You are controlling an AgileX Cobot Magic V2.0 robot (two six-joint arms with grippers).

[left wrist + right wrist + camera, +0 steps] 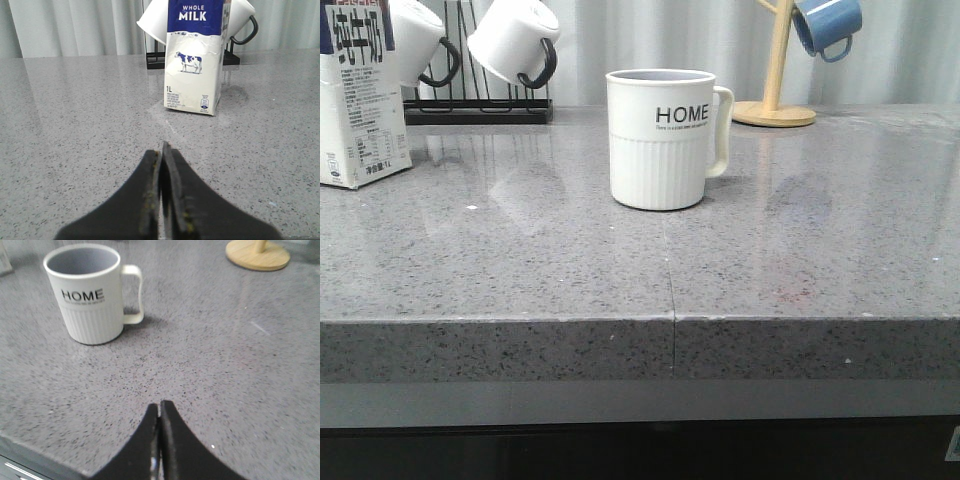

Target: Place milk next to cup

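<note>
The milk point(194, 60) is standing upright on the grey tabletop point(75, 125), well apart from the left pincer point(162, 197), whose fingers are pressing together. White mugs point(155, 22) are hanging behind it.

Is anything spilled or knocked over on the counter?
No, nothing stands out. The milk stands upright and shut, with no puddle around it. The cup stands upright too, and it looks empty inside. The white mugs are tilted, but only because they hang on their rack. The counter looks dry.
</note>
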